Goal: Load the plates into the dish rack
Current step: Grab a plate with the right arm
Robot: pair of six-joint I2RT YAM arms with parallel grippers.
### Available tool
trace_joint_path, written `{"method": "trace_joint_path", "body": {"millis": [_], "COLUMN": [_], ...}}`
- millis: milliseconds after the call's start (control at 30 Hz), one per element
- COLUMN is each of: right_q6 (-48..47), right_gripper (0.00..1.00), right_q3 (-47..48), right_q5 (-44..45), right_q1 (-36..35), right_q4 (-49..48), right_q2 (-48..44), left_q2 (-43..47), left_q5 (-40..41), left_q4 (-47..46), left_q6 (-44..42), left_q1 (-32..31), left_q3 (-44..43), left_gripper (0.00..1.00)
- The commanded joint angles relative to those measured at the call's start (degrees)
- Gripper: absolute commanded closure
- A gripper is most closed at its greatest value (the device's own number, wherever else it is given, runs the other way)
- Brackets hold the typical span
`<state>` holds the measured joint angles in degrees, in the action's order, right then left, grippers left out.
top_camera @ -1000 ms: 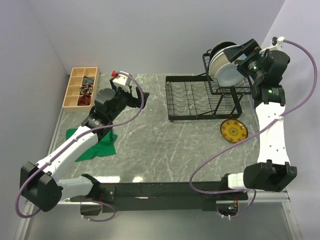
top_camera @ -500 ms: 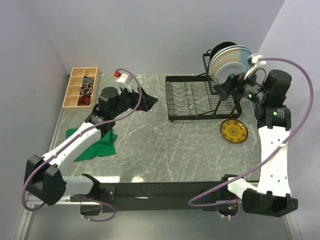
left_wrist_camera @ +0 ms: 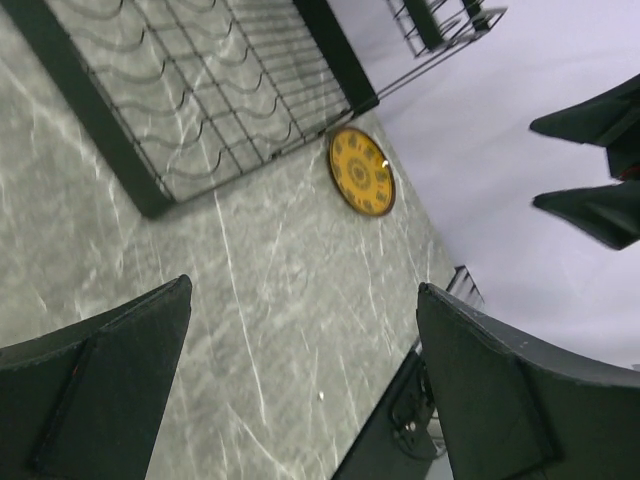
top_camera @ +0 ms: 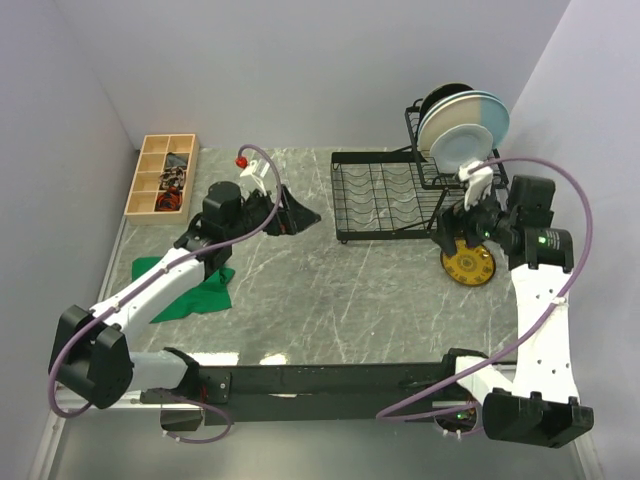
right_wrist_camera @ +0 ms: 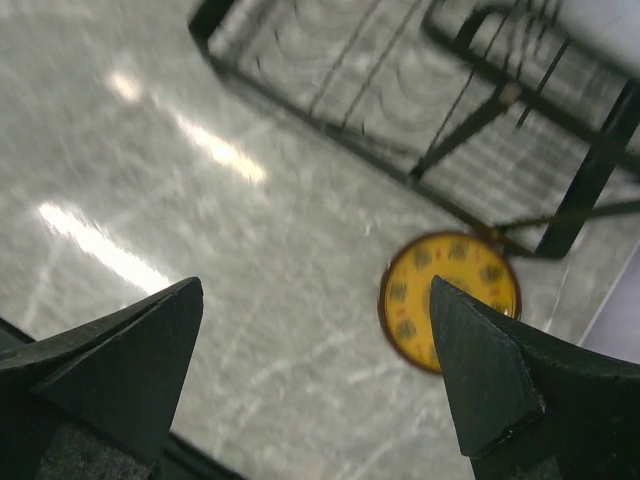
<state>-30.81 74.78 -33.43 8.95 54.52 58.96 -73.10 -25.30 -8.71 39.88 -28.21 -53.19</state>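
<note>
The black wire dish rack [top_camera: 385, 195] stands at the back right; it also shows in the left wrist view [left_wrist_camera: 215, 95] and the right wrist view [right_wrist_camera: 400, 85]. Several plates [top_camera: 465, 128], black, cream and slate-blue, stand on edge in its raised upper basket. A yellow patterned plate [top_camera: 472, 268] lies flat on the table just in front of the rack's front right corner, seen also in the left wrist view [left_wrist_camera: 362, 172] and the right wrist view [right_wrist_camera: 445, 300]. My right gripper [top_camera: 447, 236] [right_wrist_camera: 315, 290] is open and empty, high above the plate's back left edge. My left gripper [top_camera: 296, 212] [left_wrist_camera: 303, 290] is open and empty, left of the rack.
A wooden compartment box [top_camera: 160, 175] sits at the back left. A green cloth [top_camera: 190, 285] lies under my left arm. Walls close in the left, back and right sides.
My right gripper left the plates in the upper basket, then dropped down and forward towards the yellow plate. My left gripper swung a little right towards the rack.
</note>
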Motion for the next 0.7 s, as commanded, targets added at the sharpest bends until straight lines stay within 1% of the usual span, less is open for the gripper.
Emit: {"method": "trace_joint_path", "body": {"millis": [0,167,300,400,433,533,667], "right_q6": [-8.6,-12.3,-13.0,-13.4,-13.6,-15.8,-20.2], "right_gripper": [0.00,0.00,0.00,0.00,0.00,0.00,0.00], "right_q3": [-4.9,-10.3,-14.7,-16.8,-17.2,-19.9,-25.4], "right_q5": [4.9,8.8,14.8,18.8,21.5,25.2,28.8], "right_q1": [0.4,0.4,0.4,0.4,0.4,0.4,0.4], "right_q4": [4.5,5.2,4.5,3.1,2.1,-0.3,-3.8], "right_q2": [-3.8,-7.7,-9.2,-8.8,-8.6,-8.2,-8.1], "left_q2": [4.6,6.9,8.9,10.0,10.1,10.1,8.8], "left_q5": [-0.8,-0.2,1.7,2.0,1.8,1.0,-0.4], "left_q4": [-1.7,-2.8,-2.5,-3.2,-3.7,-5.8,-5.6], "left_q6": [3.8,6.1,7.0,8.4,9.0,11.2,12.0], "left_q1": [0.3,0.2,0.2,0.3,0.3,0.3,0.2], "left_q3": [2.6,5.7,7.0,8.6,9.9,11.7,11.2], "left_gripper": [0.01,0.01,0.01,0.01,0.01,0.01,0.01]}}
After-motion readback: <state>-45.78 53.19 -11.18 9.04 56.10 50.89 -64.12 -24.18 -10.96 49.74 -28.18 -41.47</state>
